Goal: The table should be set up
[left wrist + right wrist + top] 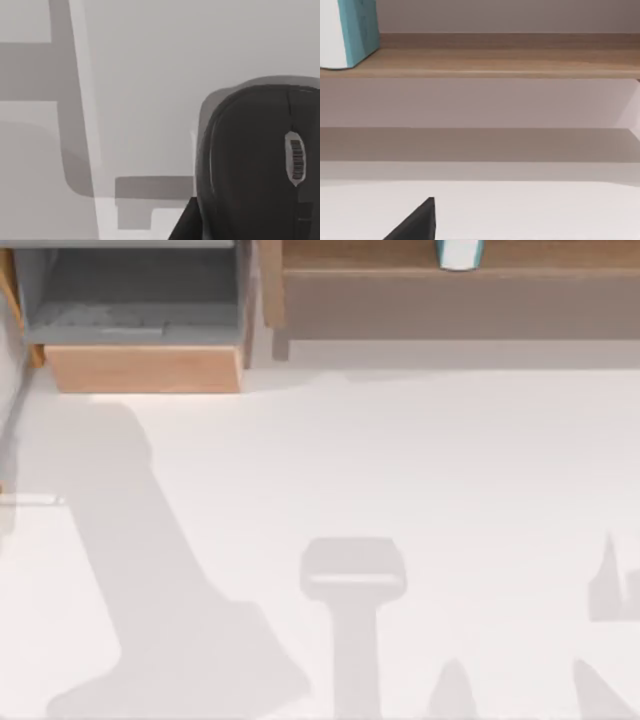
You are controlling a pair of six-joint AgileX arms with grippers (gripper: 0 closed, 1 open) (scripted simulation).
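Okay, worktop is the plain white surface under both your arms, carrying arm shadows across its near half. In the left wrist view a black mouse with a grey scroll wheel lies flat on the worktop. It sits just beside the dark edge of your left tool; contact unclear. Cannot tell whether that tool is apart or together.

Your right tool shows as one black wedge low over the worktop, state also cannot tell. Ahead of it, well apart, runs the long light-brown wooden shelf, with a white-and-teal container standing upright on it.

From the top view, a wooden-fronted box with grey inside sits at the worktop's far left corner, beside the shelf's end.
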